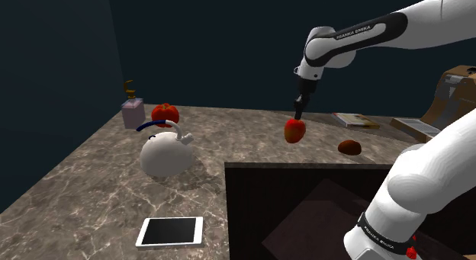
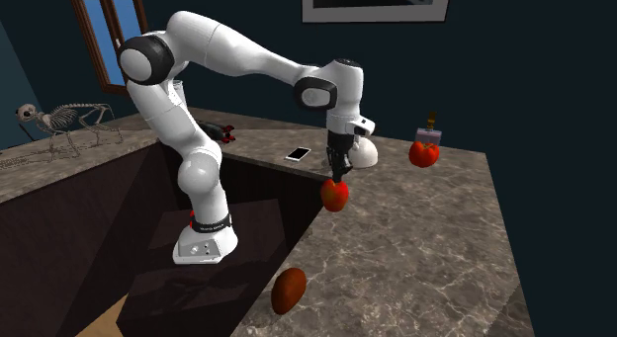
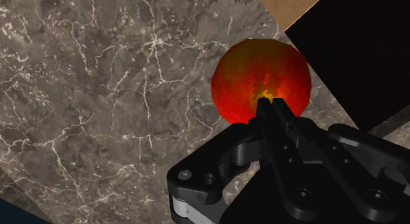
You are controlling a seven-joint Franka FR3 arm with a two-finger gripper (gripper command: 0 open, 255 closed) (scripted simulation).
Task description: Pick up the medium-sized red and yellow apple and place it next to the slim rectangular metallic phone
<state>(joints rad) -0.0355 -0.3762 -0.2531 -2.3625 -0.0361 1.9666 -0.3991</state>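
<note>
Red-yellow apple hanging above marble counter, gripper apparently clamped on its top

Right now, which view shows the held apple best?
Wrist view: the apple is close, its red-yellow skin plain, the gripper pinching its near edge. Shoulder and second exterior views show it small, hanging under the gripper above the marble counter.

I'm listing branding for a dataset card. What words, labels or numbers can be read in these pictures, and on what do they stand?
"FRANKA EMIKA": white print on the black forearm band of the white robot arm.
"FRANKA EMIKA": on the black lower band of the same arm, near its stand; small, only just legible.
Unreadable: the cover of the flat book lying on the marble counter, too blurred.
</note>
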